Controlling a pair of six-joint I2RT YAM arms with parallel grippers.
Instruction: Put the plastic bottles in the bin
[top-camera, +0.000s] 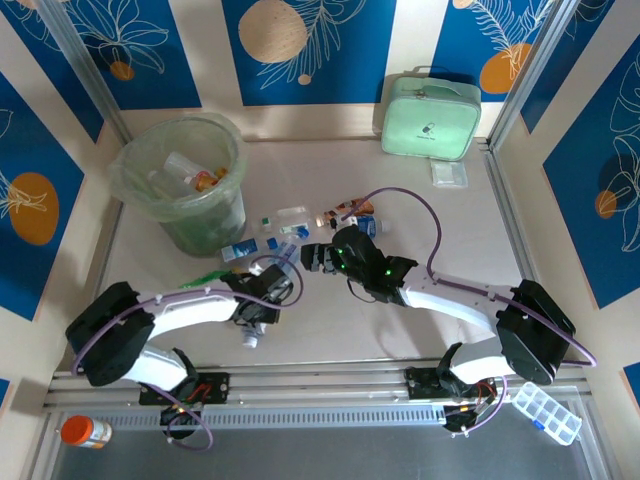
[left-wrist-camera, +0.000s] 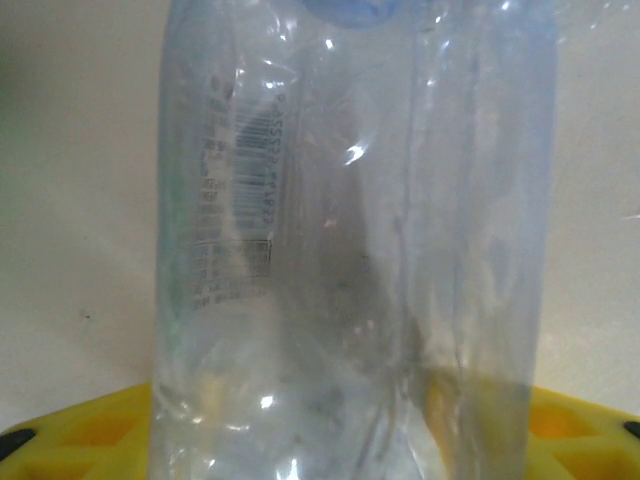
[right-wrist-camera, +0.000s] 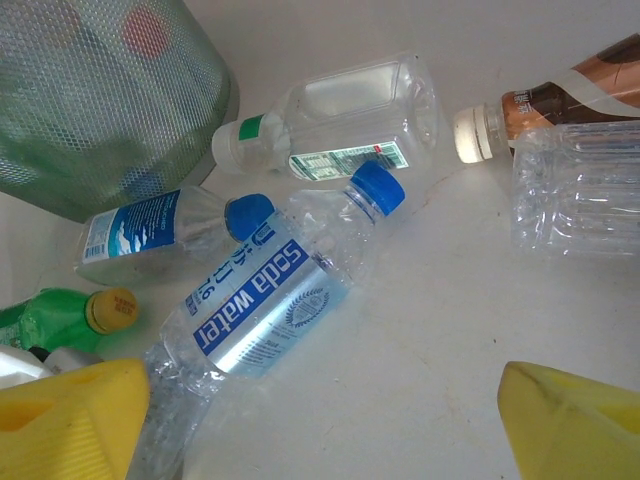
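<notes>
Crushed plastic bottles (top-camera: 292, 216) are lying scattered at mid-frame, just right of the bin (top-camera: 205, 228), which is sitting upper left with a few inside. The right gripper (right-wrist-camera: 320, 400) is hovering with jaws spread wide over a blue-capped soda water bottle (right-wrist-camera: 262, 300). The left gripper (left-wrist-camera: 320, 440) is straddling a clear bottle (left-wrist-camera: 350, 250); I cannot tell whether it is clamping it.

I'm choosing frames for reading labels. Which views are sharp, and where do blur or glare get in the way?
Left wrist: the clear crushed plastic bottle sits too close, soft, with small glints, its print barely legible. Right wrist: sharp, the blue-capped clear bottle labelled soda water reads plainly. Top external: even light, but the scattered bottles are too small for print.
</notes>
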